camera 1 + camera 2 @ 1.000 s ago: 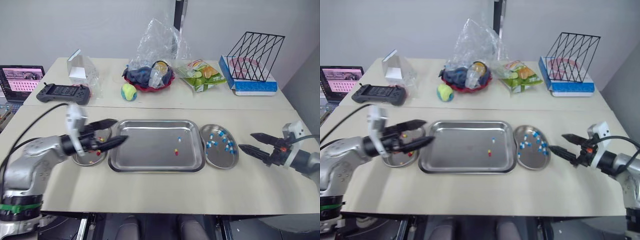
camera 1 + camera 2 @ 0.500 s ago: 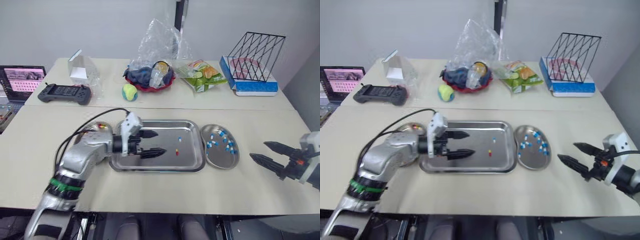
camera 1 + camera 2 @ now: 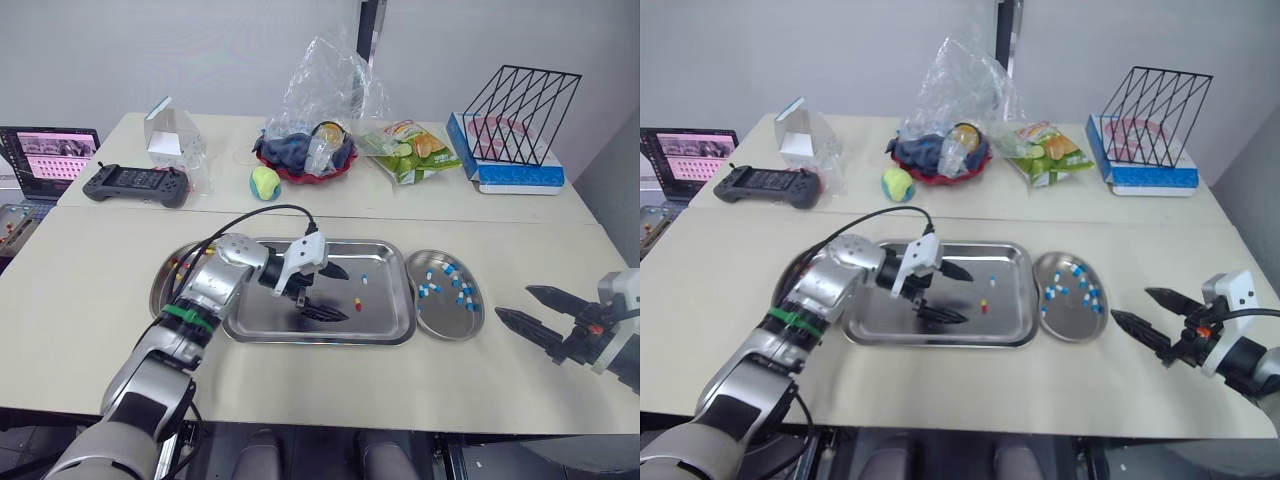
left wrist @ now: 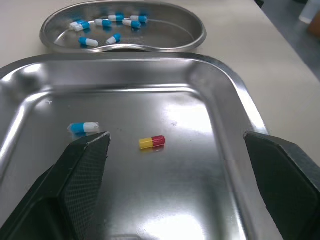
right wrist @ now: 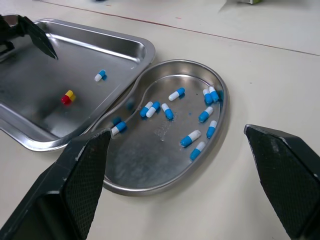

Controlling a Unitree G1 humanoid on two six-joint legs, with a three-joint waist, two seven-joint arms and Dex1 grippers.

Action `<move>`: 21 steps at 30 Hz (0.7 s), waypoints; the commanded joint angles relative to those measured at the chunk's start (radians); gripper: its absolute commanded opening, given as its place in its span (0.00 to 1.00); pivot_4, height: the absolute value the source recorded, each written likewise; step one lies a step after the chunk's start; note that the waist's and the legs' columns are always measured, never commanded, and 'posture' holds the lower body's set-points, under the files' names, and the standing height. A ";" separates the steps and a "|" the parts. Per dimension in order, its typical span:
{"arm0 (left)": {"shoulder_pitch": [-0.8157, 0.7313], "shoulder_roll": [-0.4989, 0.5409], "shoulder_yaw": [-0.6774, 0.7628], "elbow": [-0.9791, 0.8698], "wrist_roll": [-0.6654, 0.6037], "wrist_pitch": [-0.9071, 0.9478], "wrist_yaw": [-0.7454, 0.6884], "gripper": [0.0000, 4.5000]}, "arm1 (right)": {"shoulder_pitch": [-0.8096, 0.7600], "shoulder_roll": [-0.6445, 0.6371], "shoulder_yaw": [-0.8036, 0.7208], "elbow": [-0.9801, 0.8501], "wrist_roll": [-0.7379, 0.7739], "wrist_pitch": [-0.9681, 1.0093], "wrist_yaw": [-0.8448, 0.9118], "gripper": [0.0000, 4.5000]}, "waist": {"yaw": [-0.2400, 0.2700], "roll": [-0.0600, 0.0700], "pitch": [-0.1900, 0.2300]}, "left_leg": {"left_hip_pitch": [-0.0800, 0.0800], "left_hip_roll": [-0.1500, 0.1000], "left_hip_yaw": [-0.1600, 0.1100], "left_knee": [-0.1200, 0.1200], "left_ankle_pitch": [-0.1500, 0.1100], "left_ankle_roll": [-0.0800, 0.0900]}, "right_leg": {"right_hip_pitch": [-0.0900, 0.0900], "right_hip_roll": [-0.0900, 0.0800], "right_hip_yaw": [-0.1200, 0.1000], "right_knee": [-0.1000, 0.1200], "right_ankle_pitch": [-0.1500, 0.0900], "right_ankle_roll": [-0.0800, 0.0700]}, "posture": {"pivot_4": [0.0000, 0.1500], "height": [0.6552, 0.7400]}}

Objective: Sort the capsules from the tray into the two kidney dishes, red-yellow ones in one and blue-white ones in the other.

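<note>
The steel tray (image 3: 300, 325) lies mid-table and holds one red-yellow capsule (image 3: 357, 303) and one blue-white capsule (image 3: 364, 279). My left gripper (image 3: 340, 294) hovers open over the tray, just left of both capsules, with nothing between its fingers. In the left wrist view the red-yellow capsule (image 4: 151, 142) lies between the fingers, ahead of their tips. The right kidney dish (image 3: 445, 326) holds several blue-white capsules. The left kidney dish (image 3: 160, 288), partly hidden by my left arm, holds red-yellow ones. My right gripper (image 3: 512, 302) is open over bare table, right of the right dish.
Along the back of the table stand a laptop (image 3: 45, 160), a game controller (image 3: 137, 184), a clear box (image 3: 170, 135), a green-yellow ball (image 3: 263, 182), a red bowl under a plastic bag (image 3: 305, 155), a snack bag (image 3: 415, 150) and a wire rack (image 3: 520, 105).
My left gripper has swung right from the left kidney dish to the tray's middle, close to the two capsules. My right gripper has drawn back right, away from the right dish.
</note>
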 commanded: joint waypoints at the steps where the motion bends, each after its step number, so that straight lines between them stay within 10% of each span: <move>1: -0.050 -0.042 0.014 0.096 0.036 -0.078 -0.016 1.00 | 0.015 0.007 -0.030 -0.037 0.022 -0.006 -0.013 1.00 | -0.001 0.000 0.000 | 0.000 0.000 0.000 0.000 0.000 0.000 | 0.000 0.000 0.000 0.000 0.000 0.000 | 1.00 0.73; 13: -0.138 -0.185 0.009 0.384 0.173 -0.187 -0.010 1.00 | 0.034 0.006 -0.044 -0.047 0.026 -0.009 -0.027 1.00 | 0.000 0.000 0.000 | -0.002 -0.002 -0.003 0.001 0.000 0.000 | 0.000 0.000 0.001 -0.001 0.000 0.001 | 1.00 0.73; 17: -0.133 -0.192 -0.005 0.423 0.227 -0.236 0.001 0.74 | 0.038 0.009 -0.044 -0.049 0.024 -0.012 -0.028 1.00 | -0.002 0.000 0.000 | -0.002 -0.003 -0.004 0.001 0.000 0.000 | 0.000 0.000 0.001 -0.001 0.000 0.001 | 1.00 0.73; 21: -0.131 -0.193 0.000 0.450 0.258 -0.255 0.013 0.74 | 0.036 0.011 -0.041 -0.043 0.018 -0.019 -0.030 1.00 | -0.002 0.000 0.000 | -0.001 -0.003 -0.005 0.000 0.000 0.000 | 0.002 0.000 0.001 -0.001 0.000 0.001 | 1.00 0.73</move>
